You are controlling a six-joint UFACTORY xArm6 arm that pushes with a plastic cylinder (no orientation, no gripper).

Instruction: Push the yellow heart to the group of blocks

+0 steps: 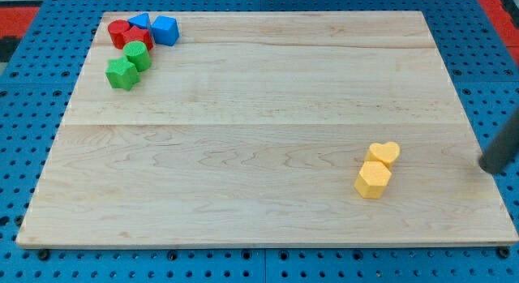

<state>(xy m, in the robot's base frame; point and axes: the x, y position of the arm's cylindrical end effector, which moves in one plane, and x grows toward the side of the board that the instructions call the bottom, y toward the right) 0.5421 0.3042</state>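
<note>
The yellow heart (pixel 383 153) lies at the view's lower right on the wooden board (pixel 268 113). A yellow hexagon block (pixel 373 179) touches it just below and to the left. The group of blocks sits at the view's top left: a red cylinder (pixel 119 32), a red block (pixel 139 36), a blue triangle (pixel 139 23), a blue cube (pixel 165 30), a green cylinder (pixel 137 55) and a green star (pixel 122 74). My tip (pixel 488 167) is the lower end of the dark rod at the view's right edge, well to the right of the yellow heart and apart from it.
The board rests on a blue perforated table (pixel 32 113). The board's right edge runs just below and beside my tip.
</note>
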